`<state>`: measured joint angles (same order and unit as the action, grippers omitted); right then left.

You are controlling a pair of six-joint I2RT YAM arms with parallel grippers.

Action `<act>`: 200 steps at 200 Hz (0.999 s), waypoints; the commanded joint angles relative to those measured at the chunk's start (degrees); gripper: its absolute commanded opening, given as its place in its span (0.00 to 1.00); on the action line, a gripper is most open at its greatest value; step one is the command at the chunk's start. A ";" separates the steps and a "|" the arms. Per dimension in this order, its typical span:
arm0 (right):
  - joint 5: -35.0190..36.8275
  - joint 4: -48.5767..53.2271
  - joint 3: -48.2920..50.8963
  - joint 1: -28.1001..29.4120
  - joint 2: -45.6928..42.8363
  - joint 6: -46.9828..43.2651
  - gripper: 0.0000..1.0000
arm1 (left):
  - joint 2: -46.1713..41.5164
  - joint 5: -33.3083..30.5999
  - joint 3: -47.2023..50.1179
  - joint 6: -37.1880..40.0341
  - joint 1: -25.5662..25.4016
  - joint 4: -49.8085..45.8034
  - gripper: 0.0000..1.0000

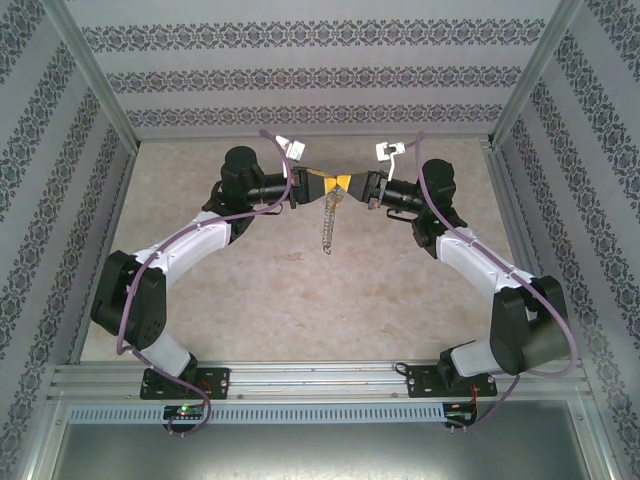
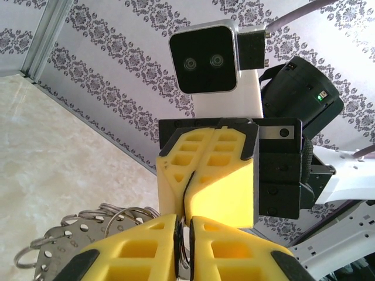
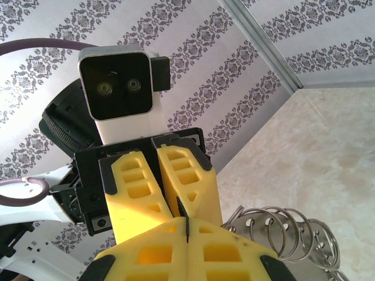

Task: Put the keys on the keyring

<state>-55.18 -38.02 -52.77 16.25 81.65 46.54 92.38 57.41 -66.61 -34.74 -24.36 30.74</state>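
My two grippers meet tip to tip above the middle of the table. The keyring [image 1: 328, 225] hangs below them as a strand of silvery pieces. In the left wrist view my left gripper [image 2: 186, 249] is closing on a thin wire loop of the keyring, whose round tags and rings [image 2: 76, 234] fan out to the left. The right gripper's fingers [image 2: 225, 175] press together just beyond it. In the right wrist view my right gripper [image 3: 187, 240] is shut, with the keyring's rings [image 3: 293, 231] beside it on the right. The keys are hidden.
The beige tabletop [image 1: 300, 300] lies under the hanging strand. Patterned walls with aluminium posts [image 1: 95, 75] enclose the back and both sides. A metal rail [image 1: 320, 375] at the near edge carries both arm bases.
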 commanded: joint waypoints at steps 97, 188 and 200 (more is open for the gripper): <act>3.76 -0.41 2.61 -4.55 -7.63 -0.10 0.38 | -0.79 1.62 -0.87 2.03 -0.96 -0.28 0.00; 12.29 3.66 16.12 -2.20 -14.98 -17.50 0.55 | -0.49 1.94 -3.00 1.26 -0.99 -1.21 0.00; 11.77 2.10 17.11 -1.58 -14.44 -18.79 0.55 | -0.55 2.01 -3.16 1.26 -0.98 -1.42 0.00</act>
<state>-44.40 -33.08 -37.56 13.30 67.16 34.37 92.38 58.15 -66.92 -33.04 -24.80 28.93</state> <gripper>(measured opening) 0.545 0.053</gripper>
